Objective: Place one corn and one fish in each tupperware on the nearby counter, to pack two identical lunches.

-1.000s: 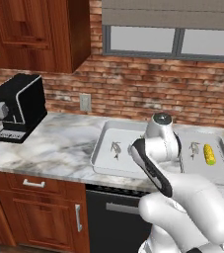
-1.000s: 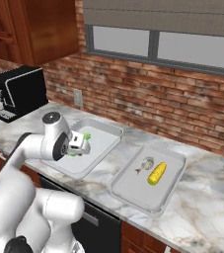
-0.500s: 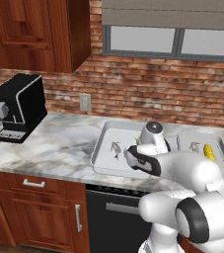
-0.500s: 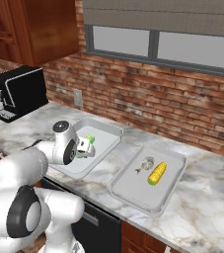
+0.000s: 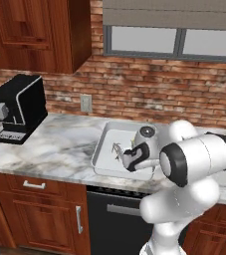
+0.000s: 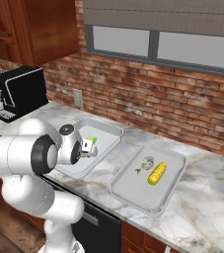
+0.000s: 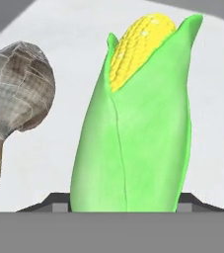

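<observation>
Centrally in the hand view, a green-husked corn cob (image 7: pixel 133 128) stands between my gripper (image 7: pixel 123 201) finger tips, its yellow kernels showing at the top centre of the frame; my jaws are closed on its husk from either side. Left of it in that frame lies a grey fish (image 7: pixel 12 99), its thin tail pointing to the lower left, on the pale floor of the tupperware (image 7: pixel 59 59).

In the right base view, my gripper (image 6: pixel 88 147) sits left of centre over the near tupperware (image 6: pixel 108 132), with a small patch of green from the cob (image 6: pixel 91 142) showing at its tip. Right of centre in this frame lies the second tupperware (image 6: pixel 133 190), which holds a yellow corn cob (image 6: pixel 157 173) and, just to its left, a small fish (image 6: pixel 145 163); the two lie near each other but apart. Both trays rest on the marbled counter (image 6: pixel 202 207).

In the left base view, my hand is at the centre of the frame above the tupperware (image 5: pixel 100 154), and a slim fish (image 5: pixel 117 149) lies on the tray floor just left of it. A black coffee machine (image 5: pixel 17 107) stands at the left of the frame on the counter (image 5: pixel 55 149), well apart from the trays.
</observation>
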